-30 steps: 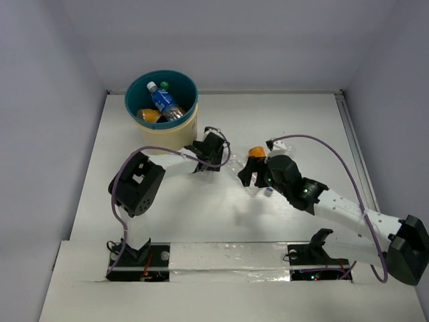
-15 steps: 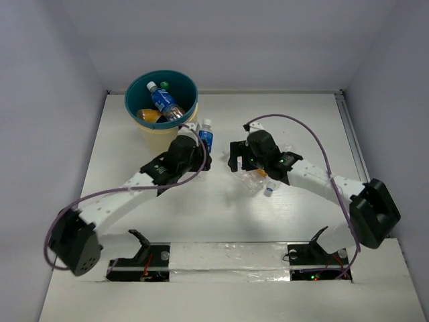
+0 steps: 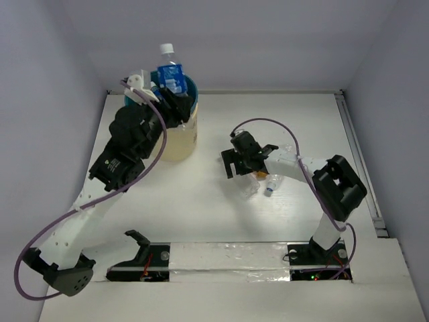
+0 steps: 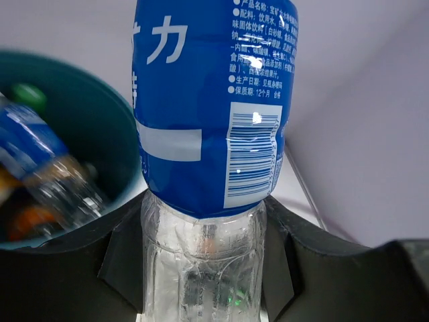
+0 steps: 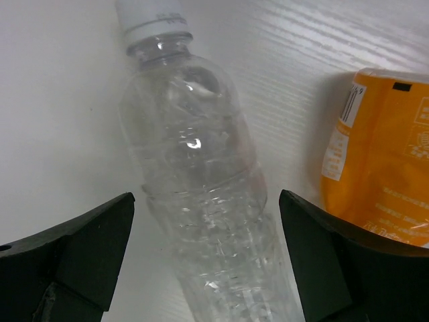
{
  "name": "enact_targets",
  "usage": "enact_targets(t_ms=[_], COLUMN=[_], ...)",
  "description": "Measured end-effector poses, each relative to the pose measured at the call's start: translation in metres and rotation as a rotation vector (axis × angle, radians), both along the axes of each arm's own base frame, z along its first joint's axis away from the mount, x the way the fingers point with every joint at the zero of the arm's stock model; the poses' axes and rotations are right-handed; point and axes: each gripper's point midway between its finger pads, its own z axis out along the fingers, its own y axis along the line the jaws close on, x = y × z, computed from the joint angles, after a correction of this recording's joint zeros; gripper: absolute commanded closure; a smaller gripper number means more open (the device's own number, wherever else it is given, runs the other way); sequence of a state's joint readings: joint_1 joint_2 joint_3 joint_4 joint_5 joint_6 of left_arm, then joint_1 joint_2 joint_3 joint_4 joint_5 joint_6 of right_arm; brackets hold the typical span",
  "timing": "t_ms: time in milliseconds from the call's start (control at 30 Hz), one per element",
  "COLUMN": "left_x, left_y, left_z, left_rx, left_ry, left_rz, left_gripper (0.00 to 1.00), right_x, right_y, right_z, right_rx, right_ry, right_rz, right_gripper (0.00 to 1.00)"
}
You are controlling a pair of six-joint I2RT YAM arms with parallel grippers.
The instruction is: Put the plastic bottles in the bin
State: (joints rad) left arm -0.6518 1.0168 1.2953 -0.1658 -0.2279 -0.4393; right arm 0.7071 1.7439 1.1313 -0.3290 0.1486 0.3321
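One white table [image 3: 301, 121] carries one round bin [image 3: 182, 137], cream outside and teal inside. The left gripper [image 3: 173, 99] clamps one blue-labelled bottle [image 4: 214, 114] upright above the bin's rim. A second blue-labelled bottle [image 4: 40, 161] lies inside the bin. The right gripper [image 5: 206, 255] stands wide open astride one plain clear bottle [image 5: 194, 181] lying on the table, with one orange bottle [image 5: 382, 161] just beside it.
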Motion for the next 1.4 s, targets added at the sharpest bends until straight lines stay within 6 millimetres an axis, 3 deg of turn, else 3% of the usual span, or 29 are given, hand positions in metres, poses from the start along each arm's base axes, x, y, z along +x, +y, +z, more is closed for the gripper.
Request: enact_targets(t_ms=[100, 167, 200, 300, 400, 467, 567, 733, 867, 1067, 1200, 1367, 1400], left_x=[0.026, 0.053, 0.064, 0.096, 0.119, 0.128, 0.132, 0.136, 0.138, 0.133, 0.114, 0.070, 0.061], left_y=[0.025, 0.048, 0.057, 0.076, 0.082, 0.087, 0.100, 0.132, 0.154, 0.159, 0.152, 0.134, 0.130], left_z=[0.022, 0.024, 0.020, -0.007, -0.035, -0.050, -0.070, -0.092, -0.094, -0.090, -0.078, -0.065, -0.068], left_rx=[-0.019, -0.025, -0.023, -0.002, 0.027, 0.043, 0.070, 0.109, 0.125, 0.122, 0.089, -0.008, -0.026], left_ry=[-0.033, -0.032, -0.022, 0.042, 0.107, 0.137, 0.164, 0.182, 0.177, 0.165, 0.129, 0.062, 0.057], left_rz=[0.092, 0.173, 0.201, 0.274, 0.308, 0.337, 0.400, 0.526, 0.594, 0.601, 0.545, 0.410, 0.384], left_gripper=[0.54, 0.54, 0.54, 0.53, 0.51, 0.44, 0.37, 0.34, 0.15, 0.09, 0.16, 0.35, 0.44], right_x=[-0.006, -0.009, -0.011, -0.015, -0.022, -0.027, -0.029, -0.028, -0.024, -0.005, 0.025, 0.070, 0.077], right_y=[-0.001, 0.001, 0.002, 0.005, 0.004, 0.002, 0.006, 0.019, 0.038, 0.069, 0.101, 0.147, 0.155], right_z=[-0.012, -0.020, -0.021, -0.018, -0.010, 0.004, 0.048, 0.166, 0.268, 0.383, 0.411, 0.404, 0.400], right_rx=[-0.017, -0.016, -0.012, 0.019, 0.045, 0.076, 0.160, 0.376, 0.572, 0.794, 0.881, 0.912, 0.912], right_ry=[0.040, 0.065, 0.073, 0.074, 0.072, 0.053, -0.023, -0.234, -0.411, -0.600, -0.637, -0.618, -0.613], right_rz=[0.015, 0.028, 0.033, 0.046, 0.054, 0.058, 0.073, 0.129, 0.186, 0.239, 0.252, 0.245, 0.245], right_gripper=[0.16, 0.24, 0.32, 0.41, 0.45, 0.45, 0.45, 0.45, 0.45, 0.45, 0.44, 0.42, 0.42])
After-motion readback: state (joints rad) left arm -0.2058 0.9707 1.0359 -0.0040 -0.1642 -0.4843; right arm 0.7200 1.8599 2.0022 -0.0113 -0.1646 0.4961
